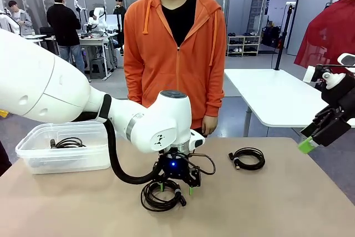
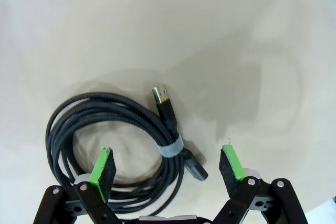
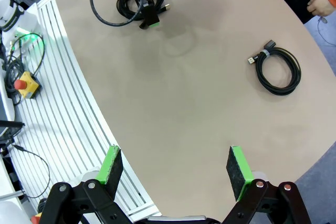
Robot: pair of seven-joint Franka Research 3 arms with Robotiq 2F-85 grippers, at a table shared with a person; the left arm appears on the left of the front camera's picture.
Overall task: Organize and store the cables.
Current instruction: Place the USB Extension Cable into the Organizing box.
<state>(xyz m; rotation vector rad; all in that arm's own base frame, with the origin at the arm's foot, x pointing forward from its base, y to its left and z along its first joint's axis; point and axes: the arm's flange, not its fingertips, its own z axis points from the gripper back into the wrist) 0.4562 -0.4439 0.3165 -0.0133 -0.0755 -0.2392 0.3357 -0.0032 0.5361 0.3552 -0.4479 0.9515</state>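
Three cables: one binned, one under the left gripper

Front view: the left gripper [image 1: 176,188] hangs straight down over a coiled cable [image 1: 160,197] near the robot-side edge of the table [image 1: 288,203]. Its jaws are spread wide and hold nothing. The green pads sit either side of the coil's rim, placed, I'd say, to pinch the bundled strands. A second coil [image 1: 248,158] lies nearer the far edge, right of centre, in front of the person [image 1: 175,54] in orange. At the far left corner a clear bin [image 1: 33,154] holds a binned cable [image 1: 69,142], so the others likely go there too. The right gripper [image 1: 308,144] hangs off the right edge, out of the way.

Left wrist view: this shows what the front hides. The coil has a plug [image 2: 161,98] and a grey tie [image 2: 170,147] keeping its loops together. One pad [image 2: 102,167] is over the strands and the other over bare table. Whether the pads touch down I cannot tell.

Right wrist view: the right gripper [image 3: 174,166] is open and empty, high above the table's edge. From there the second coil [image 3: 278,69] shows its own tie and plug.
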